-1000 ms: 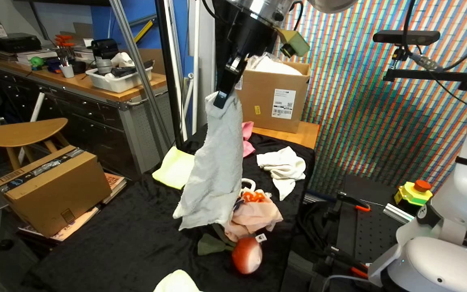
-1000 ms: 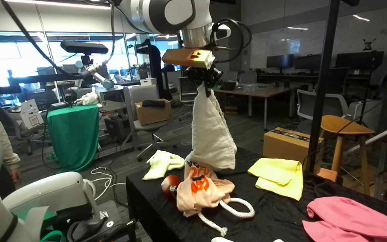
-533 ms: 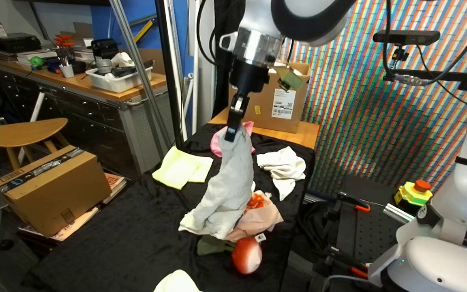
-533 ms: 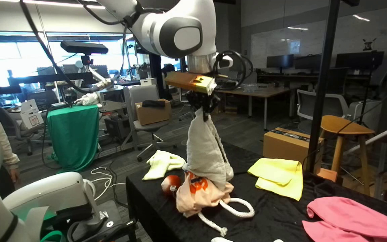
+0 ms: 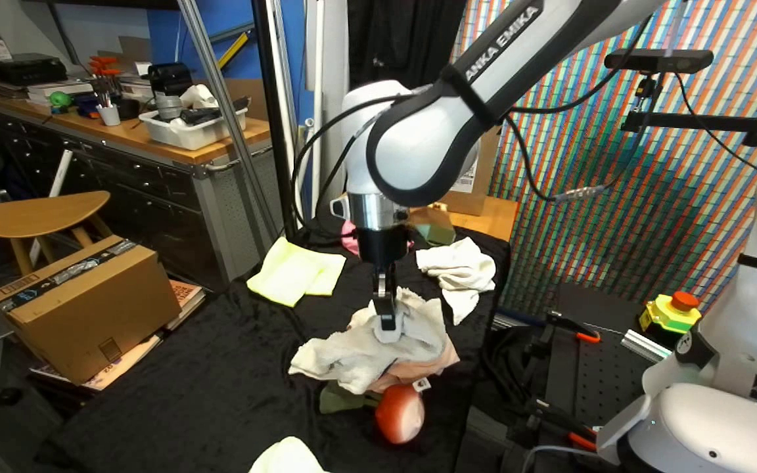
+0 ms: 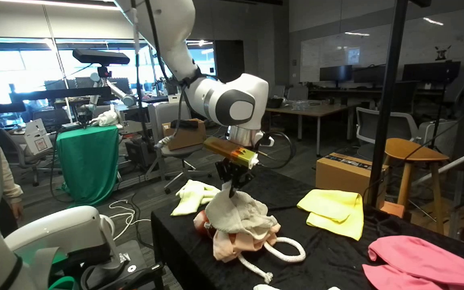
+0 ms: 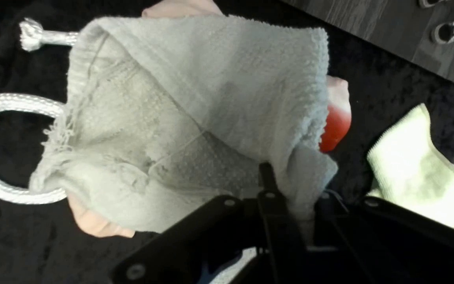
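One gripper [image 5: 388, 321] pinches one grey terry towel [image 7: 191, 106], which lies beneath it, draped over one peach cloth bag [image 6: 232, 245].

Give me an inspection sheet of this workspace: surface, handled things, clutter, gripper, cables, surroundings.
Surface: black tablecloth, creased.
Handled things: gray cloth, one end pinched, the rest draped over a peach bag with white rope.
Clutter: red-and-white toy beside the bag; yellow cloth, pink cloth, white cloth, pale yellow cloth.
Gripper: pointing down, shut on the gray cloth.
Cables: black cable looping beside the robot arm.
Surroundings: cardboard box, wooden stool, emergency stop button; person partly in view.
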Controlling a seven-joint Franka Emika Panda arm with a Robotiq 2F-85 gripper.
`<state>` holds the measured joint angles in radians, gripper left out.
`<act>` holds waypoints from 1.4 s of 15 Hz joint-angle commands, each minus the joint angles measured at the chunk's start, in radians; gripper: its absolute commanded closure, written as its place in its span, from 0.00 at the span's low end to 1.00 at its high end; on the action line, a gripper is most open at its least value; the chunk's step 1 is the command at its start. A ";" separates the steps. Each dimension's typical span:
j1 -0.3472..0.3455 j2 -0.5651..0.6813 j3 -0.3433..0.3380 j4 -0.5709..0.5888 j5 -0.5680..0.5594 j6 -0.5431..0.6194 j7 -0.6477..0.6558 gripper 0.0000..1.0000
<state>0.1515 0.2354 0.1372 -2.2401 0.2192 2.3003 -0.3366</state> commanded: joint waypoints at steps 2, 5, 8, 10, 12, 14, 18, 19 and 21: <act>-0.007 0.175 0.014 0.152 -0.081 -0.044 0.047 0.92; -0.002 0.214 0.007 0.194 -0.117 -0.019 0.098 0.92; 0.004 0.227 0.000 0.220 -0.156 -0.004 0.157 0.92; -0.005 0.229 0.008 0.233 -0.155 -0.021 0.157 0.90; -0.008 0.219 0.012 0.236 -0.152 -0.039 0.152 0.62; -0.009 0.211 0.015 0.235 -0.152 -0.049 0.144 0.49; -0.008 0.150 0.017 0.201 -0.147 -0.041 0.156 0.18; -0.006 0.131 0.014 0.191 -0.151 -0.030 0.166 0.11; -0.002 0.094 0.006 0.171 -0.151 0.018 0.202 0.00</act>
<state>0.1505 0.4090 0.1430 -2.0258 0.0852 2.2815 -0.1900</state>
